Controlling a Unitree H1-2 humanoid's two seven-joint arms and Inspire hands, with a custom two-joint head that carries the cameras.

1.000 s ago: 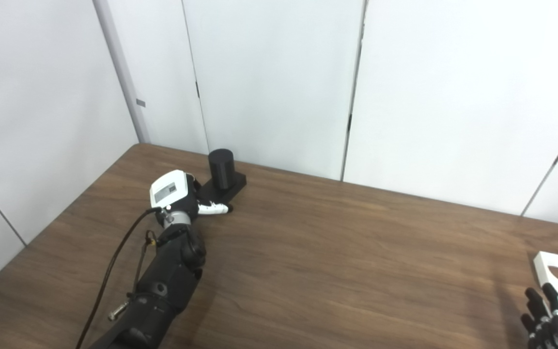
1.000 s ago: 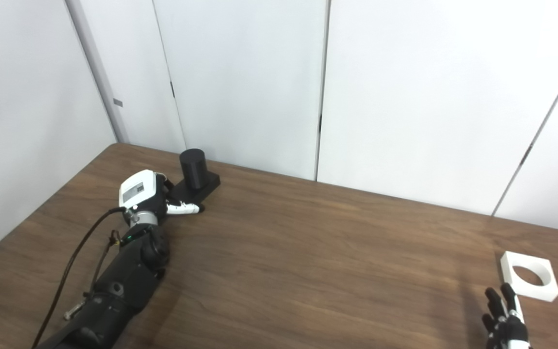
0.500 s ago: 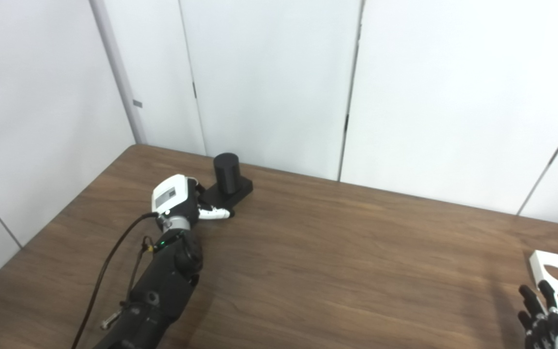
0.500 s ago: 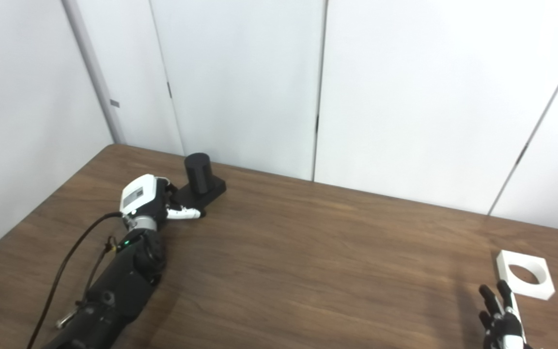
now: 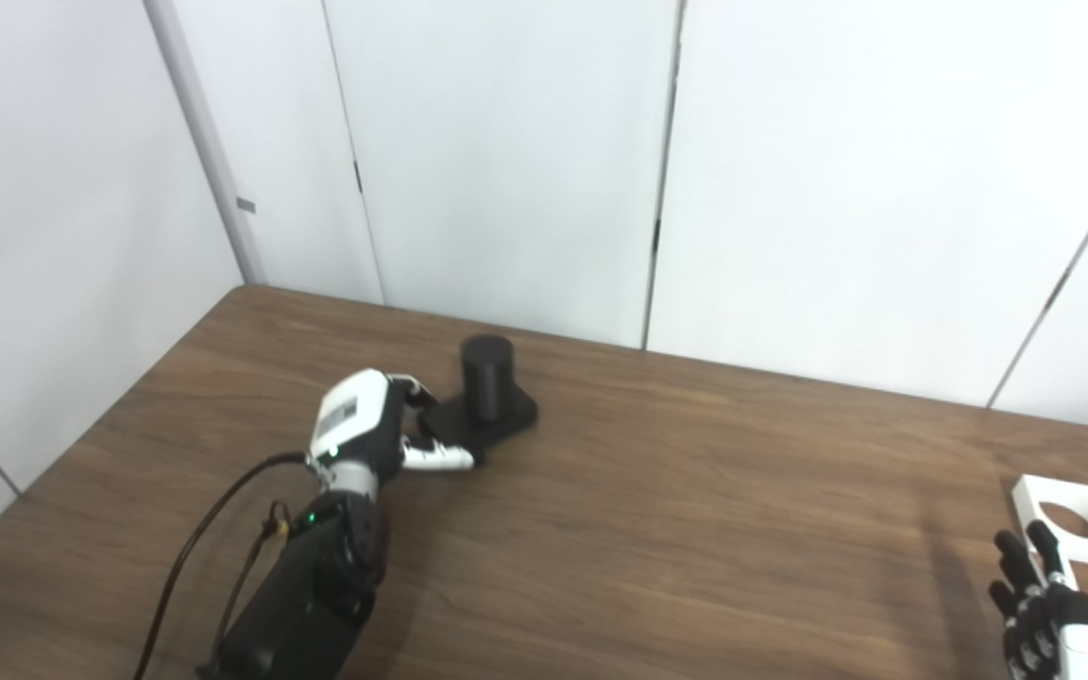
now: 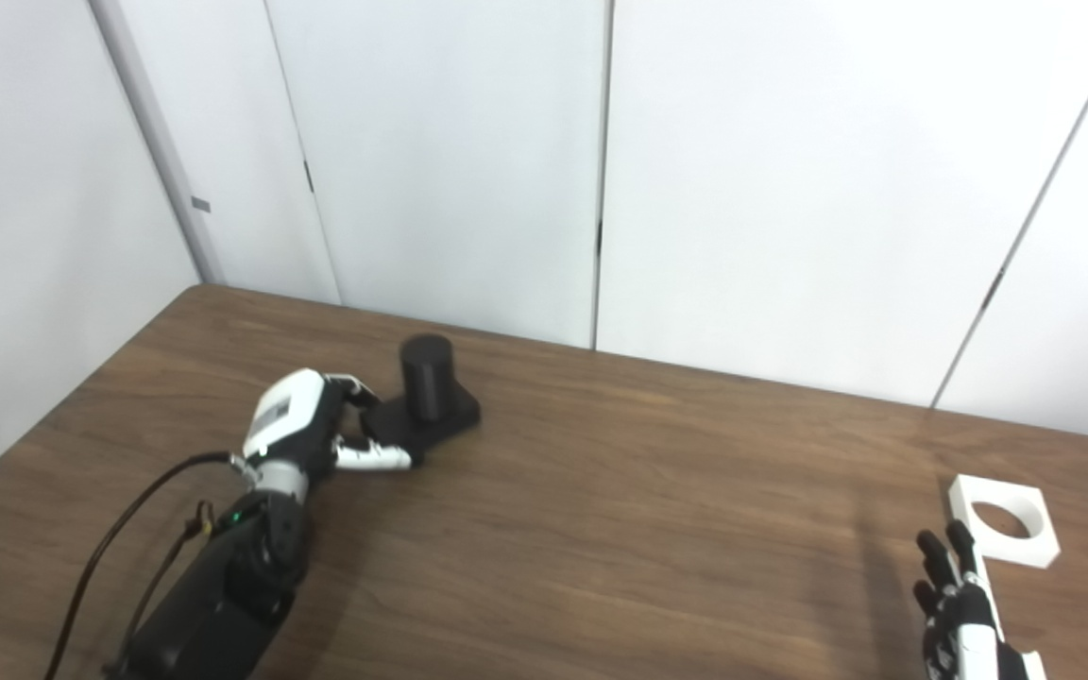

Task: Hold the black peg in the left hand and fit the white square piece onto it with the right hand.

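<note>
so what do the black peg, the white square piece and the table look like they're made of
Black peg: probably matte plastic, uniform dull black, no glints.
White square piece: likely matte plastic too, plain even white with a clean round hole.
Table: wood or wood-look laminate, brown streaked grain with a faint sheen; which one cannot be told.

No readable text, brands or numbers anywhere. Only candidate: a grey rectangular label [image 5: 340, 416] on the white back of the left robot hand [image 5: 366, 437], at about 9 o'clock from the black peg [image 5: 488, 376]; print on it is too small and blurred to read. Black peg, white square piece [image 5: 1069, 519], table [image 5: 657, 529] and wall panels [image 5: 506, 161] carry no visible markings.
</note>
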